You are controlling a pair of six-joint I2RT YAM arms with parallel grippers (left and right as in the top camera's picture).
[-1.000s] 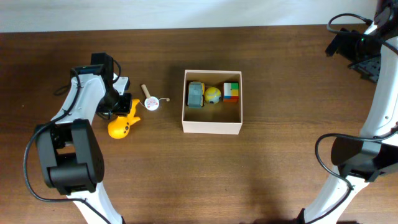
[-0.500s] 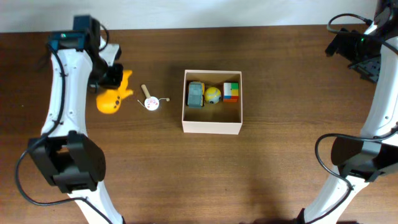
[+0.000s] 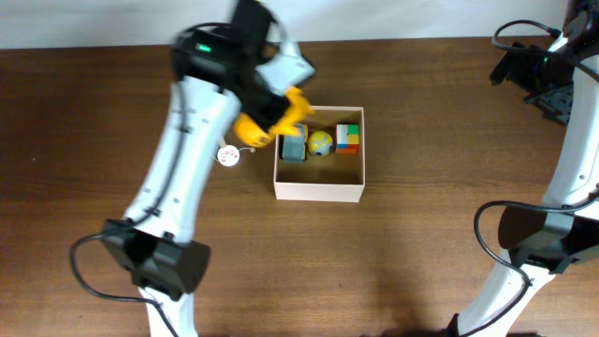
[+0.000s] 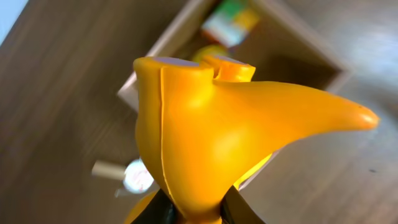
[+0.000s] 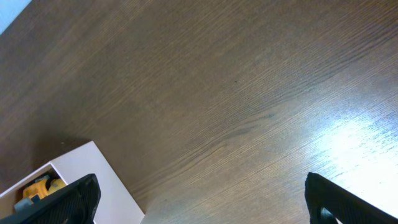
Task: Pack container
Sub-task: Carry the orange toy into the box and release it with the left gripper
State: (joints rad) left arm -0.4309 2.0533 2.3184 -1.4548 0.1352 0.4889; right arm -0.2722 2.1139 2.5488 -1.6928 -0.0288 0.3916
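The container (image 3: pixel 318 192) is a square white cardboard box with a tan inside, at mid table. It holds a grey toy (image 3: pixel 294 148), a yellow ball (image 3: pixel 321 142) and a multicoloured cube (image 3: pixel 348 139). My left gripper (image 3: pixel 271 105) is shut on a yellow toy (image 3: pixel 267 122) and holds it in the air over the box's left rim. In the left wrist view the yellow toy (image 4: pixel 211 143) fills the frame with the container (image 4: pixel 292 37) behind it. My right gripper (image 5: pixel 199 205) is open and empty, high at the far right; the container's corner (image 5: pixel 93 168) shows.
A small round white tag on a short stick (image 3: pixel 227 154) lies on the brown table left of the box, also blurred in the left wrist view (image 4: pixel 137 176). The right arm (image 3: pixel 547 75) hangs over the far right edge.
My left arm has swung right from the far left of the table, carrying the yellow toy up and over to the box's left rim. The right arm has not moved.
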